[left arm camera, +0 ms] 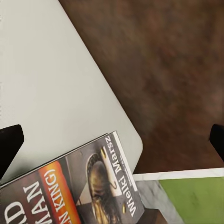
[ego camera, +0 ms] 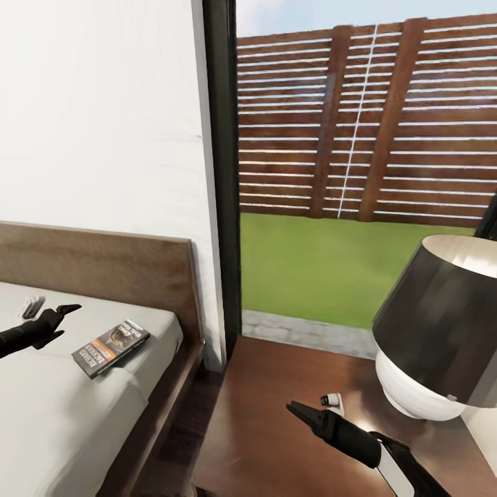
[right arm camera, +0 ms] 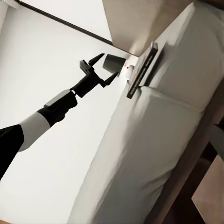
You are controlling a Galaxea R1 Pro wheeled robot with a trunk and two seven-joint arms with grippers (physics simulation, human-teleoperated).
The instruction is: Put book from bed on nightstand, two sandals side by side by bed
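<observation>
Left gripper [ego camera: 65, 321] hovers spread wide, empty, just beside the book [ego camera: 110, 346] lying near the mattress corner of the bed [ego camera: 148, 324]. It'll want to come down square over the cover's edge. Right gripper [ego camera: 298, 412] waits over the nightstand [ego camera: 276, 386]; can't tell its jaws.

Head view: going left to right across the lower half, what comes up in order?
Left tool → book on the bed → nightstand → right tool → small white object → lamp.
</observation>
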